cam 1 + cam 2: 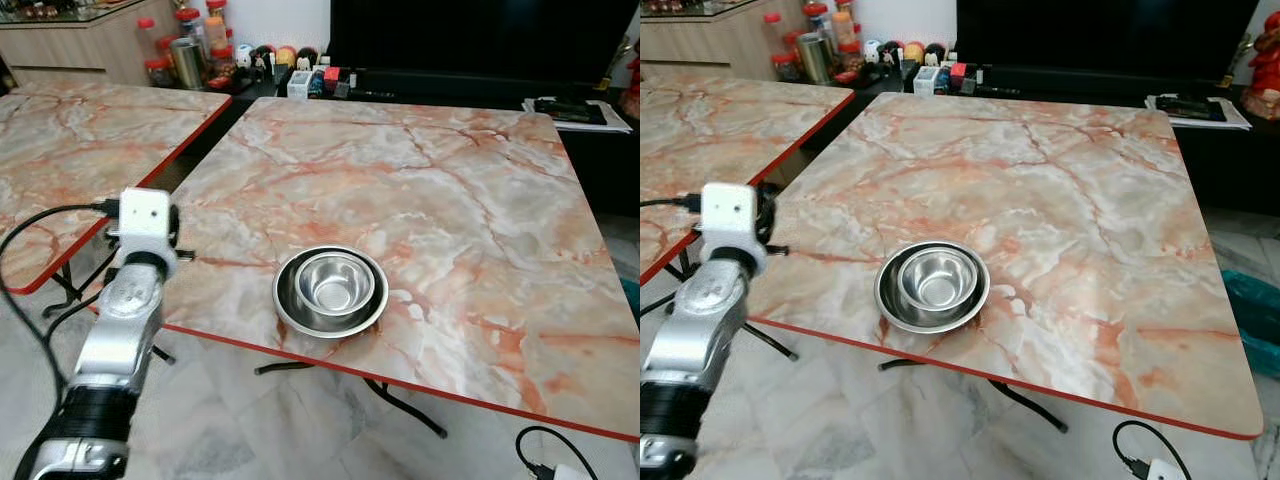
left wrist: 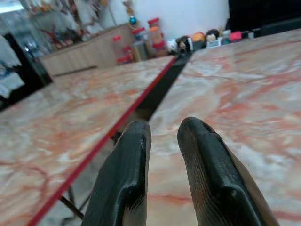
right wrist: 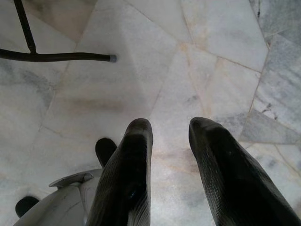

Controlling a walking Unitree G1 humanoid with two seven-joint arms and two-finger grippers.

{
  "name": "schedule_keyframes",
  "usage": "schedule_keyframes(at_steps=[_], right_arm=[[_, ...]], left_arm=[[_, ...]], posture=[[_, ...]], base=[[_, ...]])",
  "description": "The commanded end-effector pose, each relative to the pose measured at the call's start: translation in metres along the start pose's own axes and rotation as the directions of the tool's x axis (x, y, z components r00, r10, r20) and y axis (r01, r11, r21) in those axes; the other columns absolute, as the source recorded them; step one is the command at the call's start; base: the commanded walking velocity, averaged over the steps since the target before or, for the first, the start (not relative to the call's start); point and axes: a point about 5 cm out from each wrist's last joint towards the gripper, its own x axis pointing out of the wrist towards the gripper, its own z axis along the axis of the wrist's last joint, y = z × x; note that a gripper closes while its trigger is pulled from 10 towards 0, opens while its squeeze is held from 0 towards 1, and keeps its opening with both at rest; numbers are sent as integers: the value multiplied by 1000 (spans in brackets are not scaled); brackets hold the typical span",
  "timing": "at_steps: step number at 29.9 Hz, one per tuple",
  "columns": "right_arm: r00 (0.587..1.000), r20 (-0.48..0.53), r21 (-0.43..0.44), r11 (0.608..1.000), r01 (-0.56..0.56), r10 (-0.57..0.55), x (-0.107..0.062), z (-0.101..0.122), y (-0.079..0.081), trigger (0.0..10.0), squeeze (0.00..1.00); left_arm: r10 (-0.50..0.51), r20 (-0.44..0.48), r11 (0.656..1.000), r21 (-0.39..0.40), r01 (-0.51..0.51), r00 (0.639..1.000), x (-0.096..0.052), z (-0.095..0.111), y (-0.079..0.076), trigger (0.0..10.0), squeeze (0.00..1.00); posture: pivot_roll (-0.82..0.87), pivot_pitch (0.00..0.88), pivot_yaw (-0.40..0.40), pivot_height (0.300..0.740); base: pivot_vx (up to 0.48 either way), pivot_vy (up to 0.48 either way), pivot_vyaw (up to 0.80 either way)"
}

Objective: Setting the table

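- Left eye view: the left arm (image 1: pixel 125 320) is reaching up and forward from the 7 o'clock corner, its white wrist camera block sitting just off the near left edge of the marble-patterned surface (image 1: pixel 420 190). A steel bowl (image 1: pixel 334 283) is nesting inside a wider steel plate (image 1: pixel 330 292), both resting near the red front edge, at about 6 o'clock on the surface. A second marble surface (image 1: pixel 70 150) is standing at 10 o'clock, separated by a dark gap.
- Right eye view: the same bowl and plate are lying close to the near edge, well apart from the left arm. Jars and small items (image 1: pixel 820 45) are crowding a low cabinet at 11 o'clock, and papers (image 1: pixel 1195 108) are lying at 1 o'clock beyond the far corner.
- Left wrist view: the left end effector (image 2: pixel 162 136) is pointing along the gap between the two surfaces, its two black fingers (image 2: pixel 127 179) standing slightly parted and gripping nothing.
- Right wrist view: the right end effector (image 3: pixel 169 134) is hanging down toward the marble floor (image 3: pixel 211 56), fingers a little apart and empty; a black table leg (image 3: pixel 56 56) is crossing at 10 o'clock.
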Motion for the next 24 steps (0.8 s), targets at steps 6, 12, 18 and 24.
schedule_keyframes(at_steps=[6,12,18,24], right_arm=[[1000,-1,18,1000,11,-11,-1,-4,-2,10000,0],[1000,-2,18,1000,11,-11,-1,-4,-2,10000,0],[1000,-4,16,1000,13,-13,-1,-6,-3,10000,0],[1000,-4,15,1000,13,-13,-1,-5,-3,10000,0]], left_arm=[[54,-87,995,89,-46,995,-29,-50,20,10000,0],[48,-130,983,183,-24,990,-41,-72,23,10000,0],[136,-285,972,223,-72,949,-89,-130,38,10000,0],[152,-395,973,221,-66,906,-113,-157,38,10000,0]], posture=[[4,64,51,740],[6,62,51,740],[-1,49,56,740],[-1,59,52,740]], base=[[0,0,0],[0,0,0],[0,0,0],[0,0,0]])
